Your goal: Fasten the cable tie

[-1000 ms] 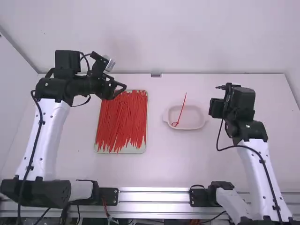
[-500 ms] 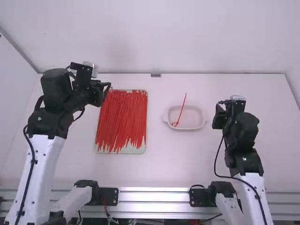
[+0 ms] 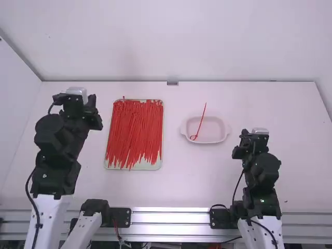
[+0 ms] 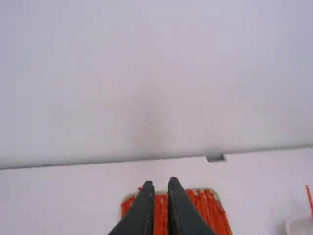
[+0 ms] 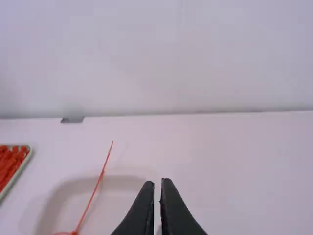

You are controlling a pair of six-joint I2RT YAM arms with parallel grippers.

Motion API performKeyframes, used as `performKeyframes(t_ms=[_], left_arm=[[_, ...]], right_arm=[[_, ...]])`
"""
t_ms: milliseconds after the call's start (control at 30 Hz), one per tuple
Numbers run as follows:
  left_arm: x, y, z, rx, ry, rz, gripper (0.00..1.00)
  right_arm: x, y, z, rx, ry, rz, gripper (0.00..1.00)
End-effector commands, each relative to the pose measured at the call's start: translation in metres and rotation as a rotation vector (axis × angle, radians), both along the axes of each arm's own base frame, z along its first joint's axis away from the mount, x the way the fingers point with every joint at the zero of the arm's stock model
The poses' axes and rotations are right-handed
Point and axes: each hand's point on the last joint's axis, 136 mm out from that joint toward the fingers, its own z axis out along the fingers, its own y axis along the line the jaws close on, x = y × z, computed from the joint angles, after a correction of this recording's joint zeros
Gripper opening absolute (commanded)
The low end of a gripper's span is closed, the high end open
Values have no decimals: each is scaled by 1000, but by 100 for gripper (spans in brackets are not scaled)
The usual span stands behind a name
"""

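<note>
Hanging near the bench's left edge, left claw (image 4: 159, 195) is empty, its fingers pinched narrow. Tray (image 3: 134, 167) of loose ties (image 3: 135, 132) lies just beside it. Dish (image 3: 224, 136), mid-bench, holds one looped tie (image 3: 199, 123), its long axis running toward the far edge and its tail over the far rim. Right claw (image 5: 156, 190) is the nearer, on the near-edge side, empty, fingers all but touching. Loop's head is too small to judge locked.
</note>
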Motion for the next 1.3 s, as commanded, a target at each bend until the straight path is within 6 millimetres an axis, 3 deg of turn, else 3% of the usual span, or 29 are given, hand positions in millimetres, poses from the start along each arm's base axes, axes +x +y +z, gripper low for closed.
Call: performKeyframes(t_ms=[0,267,633,933,1267], left_arm=[[-11,8,1,-2,-49,47,2],[-37,8,4,-6,-220,47,0],[-57,8,-45,-6,-220,47,0],[-65,8,-82,-6,-220,47,0],[-67,8,-120,-6,-218,47,0]], right_arm=[[-5,0,-11,3,-4,-3,0],[-15,0,-44,3,-4,-3,0],[-20,0,-79,3,-4,-3,0],[-22,0,-58,4,-94,-3,0],[-22,0,-58,4,-94,-3,0]])
